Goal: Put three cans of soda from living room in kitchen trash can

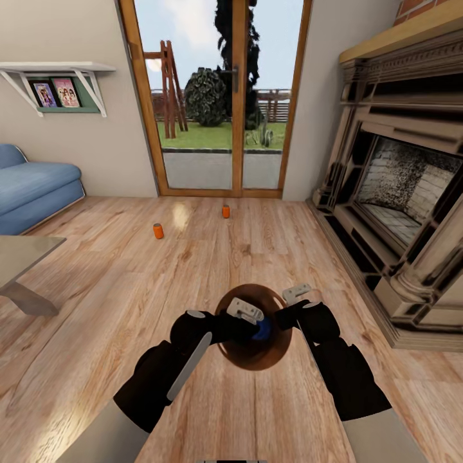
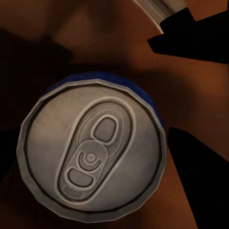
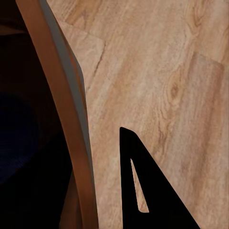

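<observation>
Left gripper (image 1: 252, 321) was clamped on the blue can (image 1: 262, 331) over the trash can (image 1: 257, 360). Right gripper (image 1: 290, 302) gripped the bin's rim at 2 o'clock. Two orange cans (image 1: 158, 231) sat on the floor (image 1: 128, 289) near the glass doors (image 1: 218, 96).

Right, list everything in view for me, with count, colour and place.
Small orange soda cans: two, upright on the wood floor before the glass doors; second at.
Dark blue soda can with grey pull-tab top: one, inside the bin, at the left gripper.
Round bin with brown wood-coloured inside: one, between the arms.
Blue sofa: one, left.
Carved stone fireplace: one, right.
Wooden-framed glass doors: one pair, far wall.
White wall shelf with pictures: one, upper left.
Grey table: one, left edge.
Left gripper: over the bin.
Right gripper: at the bin's rim.
</observation>
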Tool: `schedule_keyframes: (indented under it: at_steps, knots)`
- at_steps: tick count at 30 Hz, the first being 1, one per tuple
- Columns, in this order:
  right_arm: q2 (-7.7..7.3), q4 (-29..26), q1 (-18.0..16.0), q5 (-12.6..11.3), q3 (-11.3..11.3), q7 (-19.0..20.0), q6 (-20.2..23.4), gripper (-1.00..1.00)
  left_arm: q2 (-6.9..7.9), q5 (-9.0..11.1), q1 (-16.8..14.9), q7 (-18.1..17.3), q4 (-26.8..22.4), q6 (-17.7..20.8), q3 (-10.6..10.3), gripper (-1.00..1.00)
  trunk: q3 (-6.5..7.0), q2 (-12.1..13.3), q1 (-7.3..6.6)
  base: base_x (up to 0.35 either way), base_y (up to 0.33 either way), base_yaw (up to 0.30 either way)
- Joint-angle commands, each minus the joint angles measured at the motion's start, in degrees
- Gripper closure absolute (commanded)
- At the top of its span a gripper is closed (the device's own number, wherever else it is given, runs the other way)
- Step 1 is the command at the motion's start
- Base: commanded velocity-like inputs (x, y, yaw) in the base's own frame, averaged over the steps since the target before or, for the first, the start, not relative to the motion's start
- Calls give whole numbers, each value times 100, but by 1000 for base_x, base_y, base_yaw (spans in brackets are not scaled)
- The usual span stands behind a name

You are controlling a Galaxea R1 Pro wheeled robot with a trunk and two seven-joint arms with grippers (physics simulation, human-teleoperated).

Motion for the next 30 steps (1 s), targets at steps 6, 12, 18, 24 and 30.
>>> schedule_keyframes:
  at_steps: [6, 12, 18, 24, 30]
  knots:
    - [0, -2, -2, -49, 6, -2, 3, 100, -4, -10, 0, 2, 51, -42, -23, 100, 1, 0, -1, 0, 0, 0]
    - [1, -2, -2, -48, 10, -2, 3, 100, 0, -11, 0, 2, 60, -64, -30, -100, 1, 0, -1, 0, 0, 0]
    - [0, -2, -2, -48, 12, -2, 3, 100, 3, -11, 0, 2, 62, -74, -34, -100, 1, 0, -1, 0, 0, 0]
    - [0, -2, -2, -48, 12, -2, 3, 100, 10, -7, 2, 6, 19, -69, -31, -100, 1, 0, -1, 0, 0, 0]
    - [0, 5, -2, -50, 6, -2, 3, 100, 44, 8, 18, -15, -113, -67, -24, -100, 1, 0, -1, 0, 0, 0]
